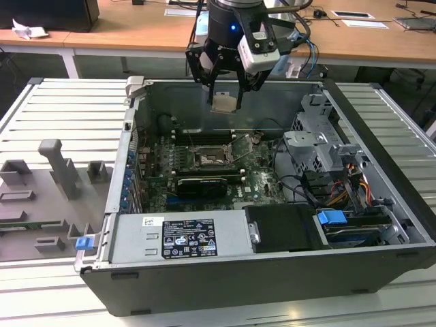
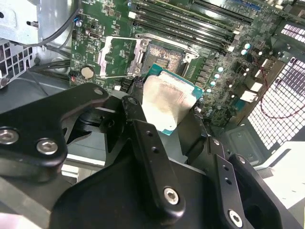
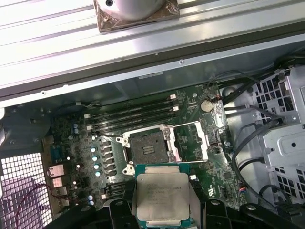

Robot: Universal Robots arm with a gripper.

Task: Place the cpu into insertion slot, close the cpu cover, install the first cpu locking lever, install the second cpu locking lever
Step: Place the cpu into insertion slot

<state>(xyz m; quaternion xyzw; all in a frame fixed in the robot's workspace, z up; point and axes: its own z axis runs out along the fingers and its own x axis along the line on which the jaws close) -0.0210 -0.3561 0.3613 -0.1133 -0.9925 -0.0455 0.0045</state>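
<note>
So here's where we're at: the gripper (image 1: 225, 95) hangs above the open computer case (image 1: 392, 197), fingers (image 2: 136, 117) closed on two edges of the chip (image 1: 224, 103), silver face turned up toward the wrist cameras; it's well clear of the board, nothing touching.

The socket (image 3: 146, 147) sits open and bare below; its cover (image 3: 192, 140) is flipped back on the side nearest the coin battery (image 3: 206, 105).

What worries us:
- the grip is only on the chip's edges; any tilt on the way down and one corner lands first, which we reckon would bend the socket's contacts (not something you fix on a bench);
- we can't tell from these shots how well the chip is squared up with the socket; a slight twist and it rides on the rim instead of dropping in;
- the fingers are about as wide as the chip, so there's little room beside the flipped-back cover; a clipped cover could knock it shut over an empty socket.

Around it: the memory slots (image 3: 131, 114) run just beside the socket; the black card (image 1: 201, 185) lies near its other side; cables (image 1: 294, 185) and the drive cage (image 1: 315, 139) sit off to the exterior view's right, apart from the path, we think.
</note>
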